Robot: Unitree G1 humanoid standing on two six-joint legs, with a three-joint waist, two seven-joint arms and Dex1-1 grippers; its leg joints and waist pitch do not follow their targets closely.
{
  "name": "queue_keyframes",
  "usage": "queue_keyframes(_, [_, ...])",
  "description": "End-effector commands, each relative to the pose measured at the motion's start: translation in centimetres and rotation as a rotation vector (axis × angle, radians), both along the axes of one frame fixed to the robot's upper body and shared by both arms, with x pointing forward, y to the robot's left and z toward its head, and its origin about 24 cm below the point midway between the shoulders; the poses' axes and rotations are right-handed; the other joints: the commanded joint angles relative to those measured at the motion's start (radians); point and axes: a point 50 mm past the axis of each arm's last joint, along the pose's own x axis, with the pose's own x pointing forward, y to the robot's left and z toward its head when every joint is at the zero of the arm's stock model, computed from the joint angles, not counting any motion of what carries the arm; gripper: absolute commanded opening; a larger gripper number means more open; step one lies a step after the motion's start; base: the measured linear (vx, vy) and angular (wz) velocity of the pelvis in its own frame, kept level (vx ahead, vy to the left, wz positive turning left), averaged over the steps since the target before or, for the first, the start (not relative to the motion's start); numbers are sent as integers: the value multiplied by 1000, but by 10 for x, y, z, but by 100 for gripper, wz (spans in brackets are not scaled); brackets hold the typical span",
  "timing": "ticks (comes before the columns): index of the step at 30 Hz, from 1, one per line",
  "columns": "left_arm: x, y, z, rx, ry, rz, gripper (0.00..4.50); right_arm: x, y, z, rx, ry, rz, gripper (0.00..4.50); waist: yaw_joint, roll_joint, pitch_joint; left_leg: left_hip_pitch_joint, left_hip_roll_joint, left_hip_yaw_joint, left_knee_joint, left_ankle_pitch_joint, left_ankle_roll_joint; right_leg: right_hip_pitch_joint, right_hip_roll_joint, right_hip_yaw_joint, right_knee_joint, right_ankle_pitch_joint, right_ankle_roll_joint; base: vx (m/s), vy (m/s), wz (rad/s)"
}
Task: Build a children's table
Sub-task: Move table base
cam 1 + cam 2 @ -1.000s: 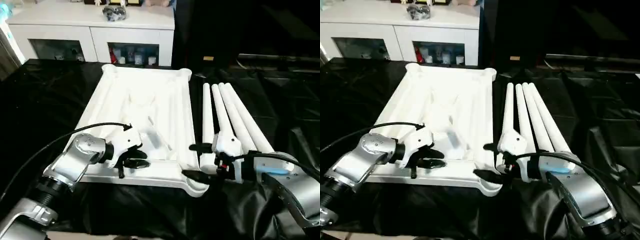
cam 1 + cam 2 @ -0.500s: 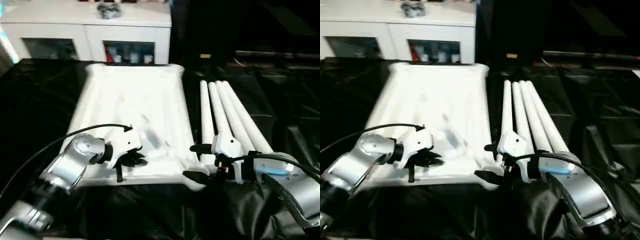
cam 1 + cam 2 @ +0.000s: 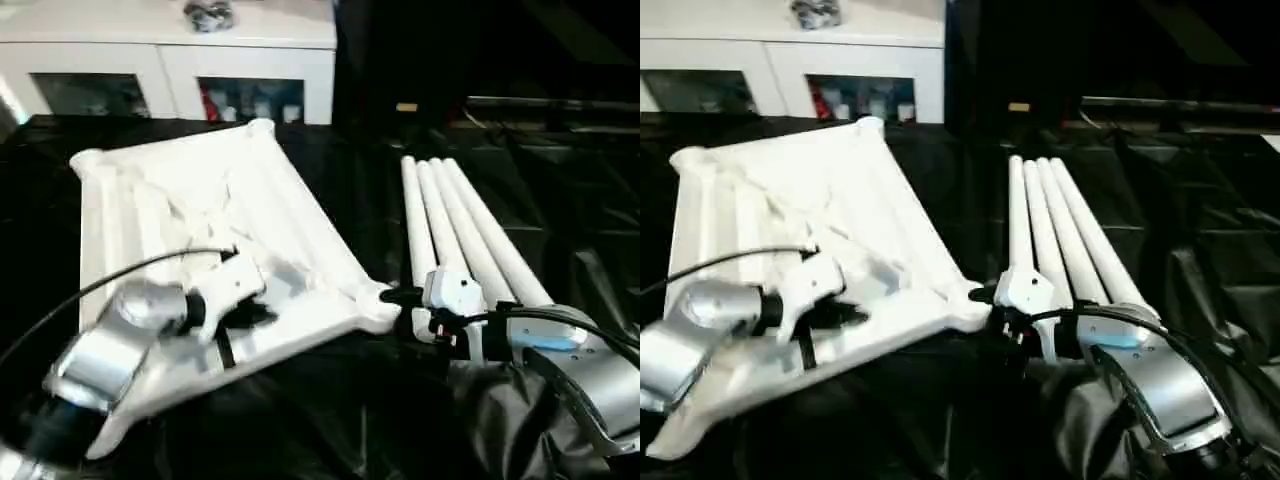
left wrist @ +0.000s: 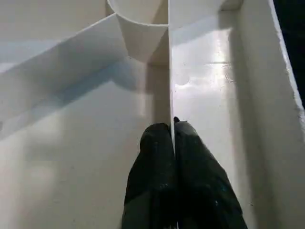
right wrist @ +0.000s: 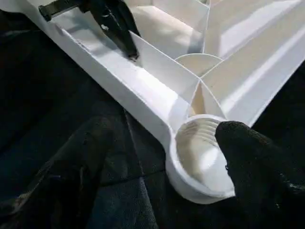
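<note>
On the black-draped worktop [image 3: 330, 420] the tabletop [image 3: 150, 200] lies underside up, its ribs showing, turned askew so one corner points toward the right gripper [image 3: 405, 318]. Behind it stands a white cabinet [image 3: 170, 60] with glass doors. To the far side of the right gripper, four white tube legs [image 3: 455, 225] lie side by side, touching one another, running away from the robot. The left gripper [image 4: 172, 131] sits over the tabletop's near half; its two black fingers [image 4: 155, 157] are pressed together on a thin upright rib [image 4: 169, 71], one finger on each face, just short of a round socket wall where ribs meet. The right gripper stands wide, holding nothing; one black finger [image 5: 257, 162] rests at the rim of the round corner socket [image 5: 200, 157], the other [image 3: 400, 295] over the black cloth.
</note>
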Motion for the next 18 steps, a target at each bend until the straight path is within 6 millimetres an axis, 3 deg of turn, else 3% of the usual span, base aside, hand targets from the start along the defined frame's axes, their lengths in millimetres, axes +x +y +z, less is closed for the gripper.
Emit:
queue_keyframes(1, [3,-8,21,-34,-123,-50,2,0,2,0,-4,-6,12,393,3,-1,-62,24,60,-20,-86,-202,30,41,-54,41,-70,-117,-246,0,0,0])
queue_keyframes(5, [13,-6,24,-37,-154,40,40,-2,3,2,4,0,9,393,11,4,-64,24,60,-20,-84,-191,21,41,-54,41,-67,-97,-242,0,0,0])
queue_keyframes(7, [16,-2,24,-20,-162,59,59,-3,4,3,15,7,4,425,12,1,-66,24,59,-21,-84,-187,20,43,-53,40,-66,-86,-241,0,0,0])
queue_keyframes(9, [18,2,26,-3,-194,60,75,-3,5,5,41,20,-14,429,12,5,-64,22,56,-21,-84,-193,21,44,-52,40,-67,-90,-240,0,0,0])
queue_keyframes(13, [14,9,33,1,-198,27,108,-2,6,9,81,16,-50,450,6,5,-62,24,56,-24,-89,-238,-2,42,-52,40,-72,-165,-217,0,0,0])
queue_keyframes(18, [-3,16,44,-29,-129,-41,152,14,7,22,166,-7,-219,450,-1,6,-61,26,54,-22,-92,-244,-20,34,-49,40,-68,-174,-230,0,0,0])
